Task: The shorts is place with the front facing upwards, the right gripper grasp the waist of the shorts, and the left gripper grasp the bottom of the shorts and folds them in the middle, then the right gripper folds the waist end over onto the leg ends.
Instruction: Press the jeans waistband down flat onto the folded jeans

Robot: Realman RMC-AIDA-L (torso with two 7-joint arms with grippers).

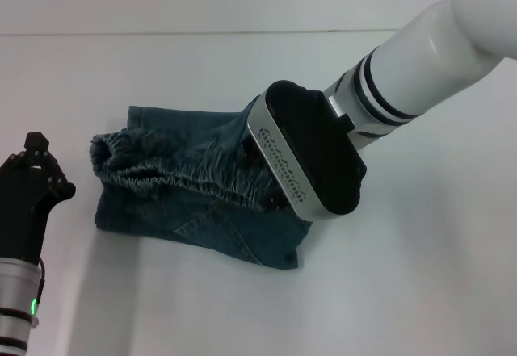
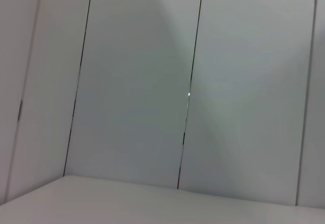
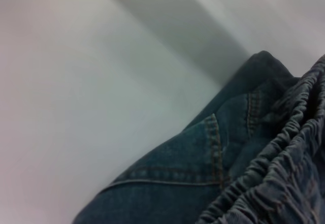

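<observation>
One pair of blue denim shorts [image 1: 190, 203] lies bunched under the black boxy right gripper [image 1: 271, 180], its grip hidden, while the black silver-wristed left gripper [image 1: 36, 162] waits apart, fingers together.

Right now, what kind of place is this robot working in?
Probably a lab or test bench for cloth handling, not a home. A bare white table holds only the folded denim shorts, plain pale wall panels stand behind, and the right pincer is down on the waistband while the left pincer waits aside.
</observation>
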